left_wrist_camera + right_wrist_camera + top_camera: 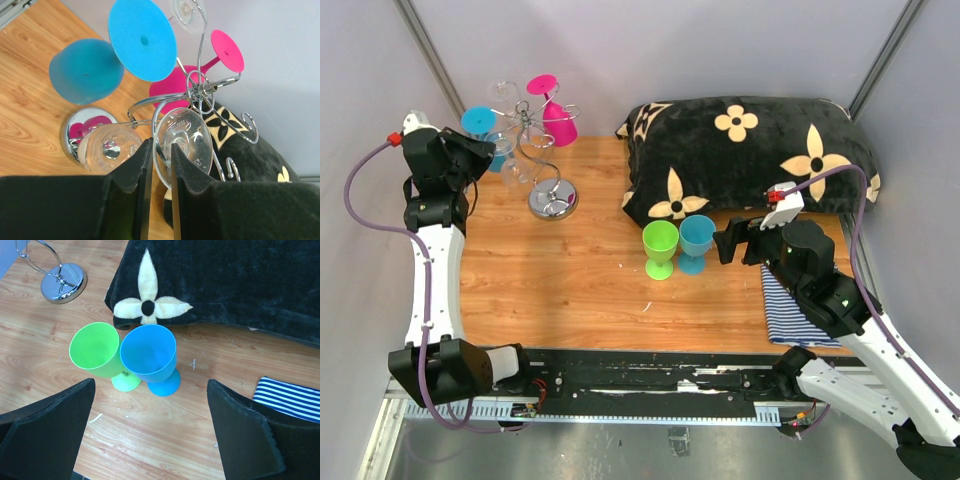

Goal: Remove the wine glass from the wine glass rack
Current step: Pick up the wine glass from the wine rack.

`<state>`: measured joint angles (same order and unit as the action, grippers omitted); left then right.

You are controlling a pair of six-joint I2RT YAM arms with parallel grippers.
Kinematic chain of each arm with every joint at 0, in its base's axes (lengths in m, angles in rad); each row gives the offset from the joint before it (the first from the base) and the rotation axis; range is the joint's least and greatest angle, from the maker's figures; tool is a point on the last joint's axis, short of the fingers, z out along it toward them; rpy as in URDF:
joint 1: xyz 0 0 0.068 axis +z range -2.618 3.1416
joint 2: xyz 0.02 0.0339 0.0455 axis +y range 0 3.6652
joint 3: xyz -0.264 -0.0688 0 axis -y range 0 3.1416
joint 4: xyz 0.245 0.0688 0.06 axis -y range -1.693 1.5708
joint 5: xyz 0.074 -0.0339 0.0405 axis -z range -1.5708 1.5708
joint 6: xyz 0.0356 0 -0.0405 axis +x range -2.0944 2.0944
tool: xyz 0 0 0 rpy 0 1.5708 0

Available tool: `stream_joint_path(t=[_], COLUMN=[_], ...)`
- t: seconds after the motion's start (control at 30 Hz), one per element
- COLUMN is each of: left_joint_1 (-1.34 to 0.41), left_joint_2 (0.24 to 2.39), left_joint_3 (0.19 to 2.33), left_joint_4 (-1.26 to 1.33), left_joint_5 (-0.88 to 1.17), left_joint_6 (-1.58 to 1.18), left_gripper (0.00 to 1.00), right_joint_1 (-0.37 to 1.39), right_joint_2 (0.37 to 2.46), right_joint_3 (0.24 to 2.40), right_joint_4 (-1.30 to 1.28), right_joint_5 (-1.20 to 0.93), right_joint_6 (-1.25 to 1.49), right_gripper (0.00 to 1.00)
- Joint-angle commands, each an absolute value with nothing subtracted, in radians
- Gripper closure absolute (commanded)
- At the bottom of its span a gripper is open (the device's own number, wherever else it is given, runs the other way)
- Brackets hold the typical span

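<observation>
The silver wire wine glass rack stands at the back left, and its curled arms show in the left wrist view. A clear wine glass hangs upside down from it. A hanging blue glass, a pink glass and another clear glass are also on the rack. My left gripper is at the rack, its black fingers closed to a narrow gap at the edge of the clear glass's foot. My right gripper is open and empty, well above the table.
A green glass and a blue glass stand upright together mid-table, just ahead of my right gripper. A black flowered pillow fills the back right. A striped cloth lies under the right arm. Walls close in behind the rack.
</observation>
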<state>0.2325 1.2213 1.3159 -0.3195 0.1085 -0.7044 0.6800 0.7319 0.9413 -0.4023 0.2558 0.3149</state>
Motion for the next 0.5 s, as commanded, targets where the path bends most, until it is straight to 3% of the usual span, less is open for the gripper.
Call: stream_joint_path(t=[0.0,0.3,0.47], left_joint_1=[0.238,0.239,0.238], left_joint_2=[1.194,1.152,1.144], left_joint_3=[1.293,1.279,1.282], left_joint_4=[-0.299,-0.238,-0.217], left_joint_5=[0.105,0.136,0.131], left_joint_6=[-0.712,-0.815,-0.847], left_gripper=[0.87,0.99,1.00], right_joint_1=[0.669,0.669,0.669], right_joint_2=[0.721,0.732,0.723], right_joint_3=[0.936,0.942,0.937], right_joint_4=[-0.410,-0.410,-0.410], right_joint_5=[0.271,0.278,0.288], right_joint_6=[0.330,0.328,0.325], right_gripper=[0.06,0.06,0.06])
